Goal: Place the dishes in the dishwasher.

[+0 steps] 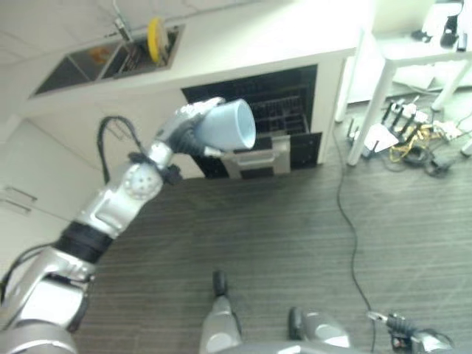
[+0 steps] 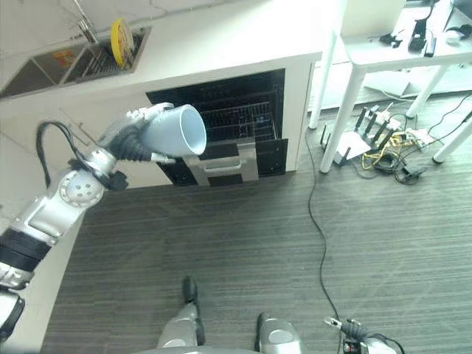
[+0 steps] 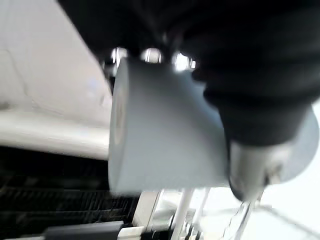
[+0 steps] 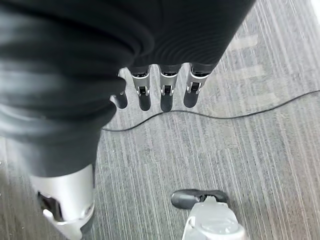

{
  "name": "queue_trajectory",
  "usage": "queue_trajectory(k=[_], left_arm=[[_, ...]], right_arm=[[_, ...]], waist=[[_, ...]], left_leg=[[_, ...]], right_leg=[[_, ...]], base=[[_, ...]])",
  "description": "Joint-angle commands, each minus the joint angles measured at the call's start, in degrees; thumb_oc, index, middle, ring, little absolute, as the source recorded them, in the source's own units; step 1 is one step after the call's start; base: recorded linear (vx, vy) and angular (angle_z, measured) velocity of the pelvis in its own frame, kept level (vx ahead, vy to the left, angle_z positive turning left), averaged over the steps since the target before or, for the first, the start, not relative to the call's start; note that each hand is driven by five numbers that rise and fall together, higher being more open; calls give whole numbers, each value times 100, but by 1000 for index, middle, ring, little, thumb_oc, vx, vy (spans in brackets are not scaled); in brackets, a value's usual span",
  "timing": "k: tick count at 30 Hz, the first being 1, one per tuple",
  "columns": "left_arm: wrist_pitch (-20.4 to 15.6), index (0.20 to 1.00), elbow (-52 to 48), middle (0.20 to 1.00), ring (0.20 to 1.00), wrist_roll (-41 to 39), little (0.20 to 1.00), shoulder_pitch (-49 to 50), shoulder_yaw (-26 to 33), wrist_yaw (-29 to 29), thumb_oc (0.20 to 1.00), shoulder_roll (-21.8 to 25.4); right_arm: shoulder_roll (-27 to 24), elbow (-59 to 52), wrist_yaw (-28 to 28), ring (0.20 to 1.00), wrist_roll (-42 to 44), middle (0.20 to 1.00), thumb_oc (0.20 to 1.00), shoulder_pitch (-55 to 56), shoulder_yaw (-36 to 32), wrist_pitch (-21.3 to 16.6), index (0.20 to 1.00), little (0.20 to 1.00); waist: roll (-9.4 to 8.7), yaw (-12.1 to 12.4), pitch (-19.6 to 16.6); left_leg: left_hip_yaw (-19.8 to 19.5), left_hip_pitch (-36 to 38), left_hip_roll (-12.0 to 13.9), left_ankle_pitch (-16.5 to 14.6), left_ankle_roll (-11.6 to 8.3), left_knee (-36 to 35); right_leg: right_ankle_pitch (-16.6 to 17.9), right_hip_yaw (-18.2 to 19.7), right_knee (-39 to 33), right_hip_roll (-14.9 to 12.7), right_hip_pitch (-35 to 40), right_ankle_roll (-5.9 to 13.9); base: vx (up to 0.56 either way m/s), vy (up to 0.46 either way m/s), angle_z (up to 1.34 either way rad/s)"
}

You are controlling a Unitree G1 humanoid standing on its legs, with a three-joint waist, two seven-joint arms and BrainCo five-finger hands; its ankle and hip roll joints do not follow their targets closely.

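Overhead, white counter (image 1: 243,44) spans scene, sink (image 1: 103,59) at its far left holding yellow plate (image 1: 155,38). Below counter, dishwasher (image 2: 221,110) open, dark rack (image 2: 240,118) exposed, lower drawer front (image 2: 221,168) pulled out. Left hand (image 2: 133,136) raised in front of opening, fingers wrapped round pale blue cup (image 2: 175,131). Cup on its side, long axis roughly level, mouth facing right, rack just beyond. Right hand (image 4: 160,92) low over floor, fingers straight, holding nothing; left arm clearly nearer.
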Motion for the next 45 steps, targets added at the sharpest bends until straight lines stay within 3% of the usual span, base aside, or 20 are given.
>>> queue_trajectory(k=[1,3,7,9,12,14,16,19,20,23,26,28,30,32,34,39,45], left_arm=[[-149,200,-296,200,200,30,200,-227,702,43,200,257],[-217,200,-297,200,200,218,200,-193,711,-52,200,157],[-348,200,-268,200,200,426,200,-267,507,-37,200,88],[-383,200,-206,200,200,437,200,-357,359,17,200,62],[-191,200,-97,200,200,422,200,-569,111,91,200,71],[27,200,-101,200,200,382,200,-731,-17,90,200,53],[173,200,-111,200,200,376,200,-853,-55,49,200,59],[173,200,-35,200,200,190,200,-968,-96,22,200,240],[152,200,-24,200,200,153,200,-985,-105,2,200,282],[130,200,-81,200,200,4,200,-943,-98,-40,200,496],[185,200,-156,200,200,-56,200,-787,-61,67,200,467],[186,200,-301,200,200,-113,200,-554,106,46,200,483],[34,200,-267,200,200,-174,200,-440,286,-21,200,477],[-27,200,-292,200,200,-175,200,-351,382,-26,200,478],[-35,200,-399,200,200,-220,200,-274,480,16,200,526],[-123,200,-321,200,200,-182,200,-38,656,44,200,539],[84,200,-459,200,200,-292,200,-363,367,-25,200,637]], right_arm=[[-42,45,-73,1000,82,1000,1000,141,49,-53,1000,1000],[33,43,-66,1000,197,1000,1000,180,-46,20,1000,1000],[265,37,-72,1000,605,1000,1000,250,-302,13,1000,1000],[378,-31,-120,1000,655,1000,1000,285,-345,-19,1000,1000],[472,-97,-135,1000,662,1000,1000,314,-320,42,1000,1000],[488,-75,-141,1000,672,1000,1000,290,-267,62,1000,1000],[490,-67,-152,1000,678,1000,1000,282,-242,62,1000,1000],[499,-43,-132,1000,689,1000,1000,251,-308,161,1000,1000],[504,-36,-122,1000,666,1000,1000,257,-328,183,1000,1000],[528,38,-64,1000,700,1000,1000,322,-348,238,1000,1000],[503,95,-85,1000,827,1000,1000,339,-277,124,1000,1000],[377,-37,-171,1000,818,1000,1000,308,-112,89,1000,1000],[216,-94,-181,1000,904,1000,1000,301,-124,46,1000,1000],[123,-67,-105,1000,862,1000,1000,251,-177,2,1000,1000],[-4,-113,-52,1000,930,1000,1000,307,-277,-57,1000,1000],[203,-3,-28,1000,694,1000,1000,539,-363,16,1000,1000],[338,27,-236,1000,799,1000,1000,586,-366,-58,1000,1000]], waist=[[8,103,-170],[8,131,-196],[28,149,-251],[68,131,-266],[86,86,-265],[6,29,-247],[-108,-36,-222],[-317,-188,-177],[-325,-207,-178],[-333,-224,-275],[-352,-212,-451],[-400,-164,-428],[-419,-73,-337],[-303,-64,-296],[-162,-65,-191],[-3,-140,-371],[-33,-100,-452]], left_leg=[[-245,552,-647,-206,228,555],[-388,651,-964,-484,324,664],[-204,813,-1294,-731,633,641],[-120,909,-1379,-781,809,533],[83,1165,-1467,-868,1003,322],[51,1299,-1568,-927,1053,222],[15,1372,-1631,-1000,1028,214],[34,1639,-1738,-1362,1067,168],[44,1685,-1722,-1404,1068,163],[70,1790,-1610,-1494,1020,242],[-24,1827,-1537,-1687,931,672],[45,1278,-1300,-1344,763,2357],[-70,502,-1133,-943,648,2970],[29,598,-916,-752,564,1903],[42,585,-569,-79,279,908],[219,1360,-706,-309,226,-239],[288,1483,-800,-382,341,-434]], right_leg=[[-173,9,96,-628,-30,610],[-147,18,231,-772,-111,697],[-164,-95,607,-1016,-212,864],[-211,-80,1071,-1037,-332,909],[23,-200,1870,-1044,-702,965],[66,-93,1585,-850,-828,975],[204,27,655,-803,-749,1002],[1184,443,-273,-1030,-1115,1397],[1257,487,-318,-1032,-1169,1425],[1181,477,-351,-913,-1137,1367],[920,431,-266,-745,-960,1154],[649,317,-204,-625,-706,812],[593,275,-298,-526,-479,599],[490,253,-345,-462,-365,643],[370,212,-479,-483,-126,666],[600,-42,-809,-880,-118,1008],[675,-92,-922,-898,-90,1098]], base=[[248,313,-3],[284,374,-6],[188,278,9],[180,264,10],[166,169,-16],[217,-10,-50],[221,-155,-13],[280,-271,1],[309,-312,9],[318,-384,22],[289,-360,44],[249,-381,10],[186,-195,20],[221,104,0],[226,209,-27],[207,263,-86],[29,19,31]])
